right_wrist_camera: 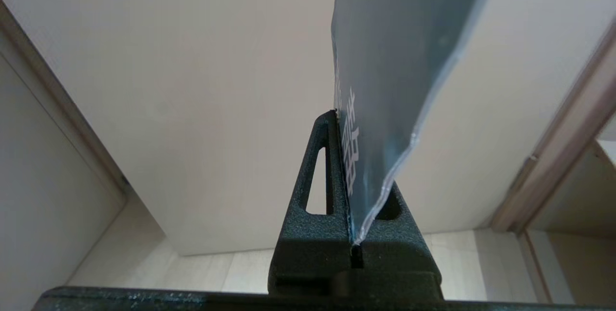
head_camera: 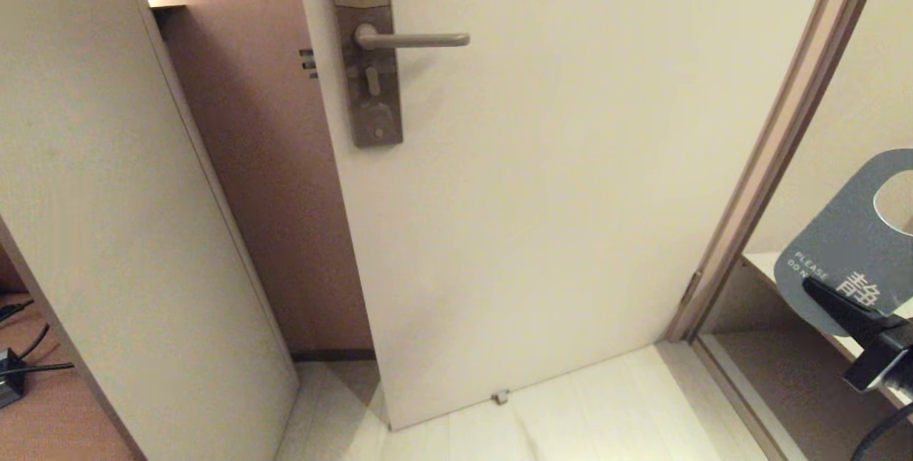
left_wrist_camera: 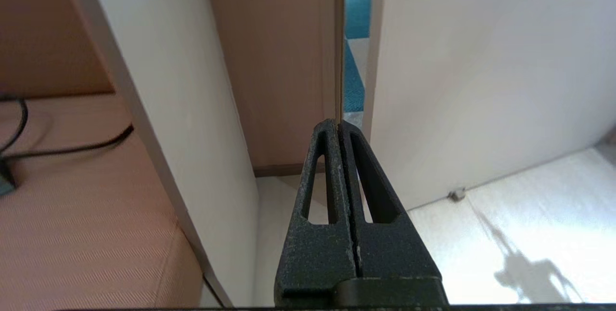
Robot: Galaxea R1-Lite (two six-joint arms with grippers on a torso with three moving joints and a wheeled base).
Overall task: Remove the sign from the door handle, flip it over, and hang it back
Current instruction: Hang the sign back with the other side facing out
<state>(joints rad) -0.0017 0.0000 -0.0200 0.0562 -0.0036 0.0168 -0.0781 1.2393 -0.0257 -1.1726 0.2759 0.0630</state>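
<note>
Pinching the sign [head_camera: 849,247] by its lower end, the right gripper [head_camera: 827,297] holds it at the right edge of the head view, well apart from the door handle [head_camera: 414,39], blue-grey "PLEASE DO N..." face toward the camera and the oval hole uppermost. In the right wrist view the card [right_wrist_camera: 385,84] rises edge-on from between the clenched fingers [right_wrist_camera: 327,157]. The left gripper [left_wrist_camera: 339,125] points at the gap beside the door [left_wrist_camera: 481,75], fingers pressed together on nothing.
</note>
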